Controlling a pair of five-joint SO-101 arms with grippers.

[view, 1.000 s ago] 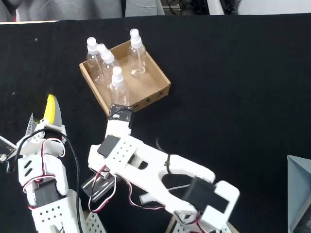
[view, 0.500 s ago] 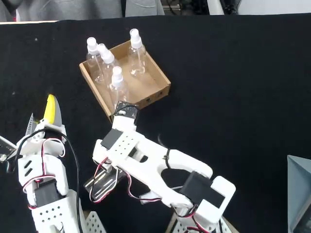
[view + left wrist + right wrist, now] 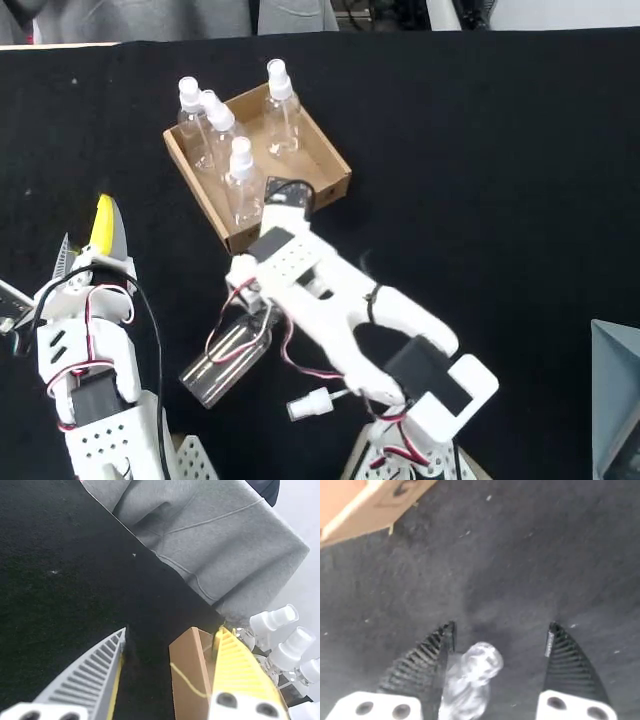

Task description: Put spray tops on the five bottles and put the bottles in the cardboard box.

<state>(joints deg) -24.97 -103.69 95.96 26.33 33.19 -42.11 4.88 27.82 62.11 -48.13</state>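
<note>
Box [image 3: 303, 168] far-left on surface [image 3: 500, 200] | 4 bottles [image 3: 243, 185] in it, 3 along left wall, 1 at back | 5th bottle [image 3: 225, 355] lies on surface in front of box | spray top [image 3: 310, 405] just right of it, apart | left hand [image 3: 85, 222] left of both

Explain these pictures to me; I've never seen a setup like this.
These are two small white robot arms at a black table. The high view looks down from a fixed camera; each wrist view comes from a camera on one arm, looking along its gripper. A cardboard box holds four bottles, upright, with spray tops on. A fifth bottle lies on the table without a top, a loose spray top near it. The right gripper is open, a clear bottle neck between its fingers, close to one. The left gripper is open and holds nothing.
</note>
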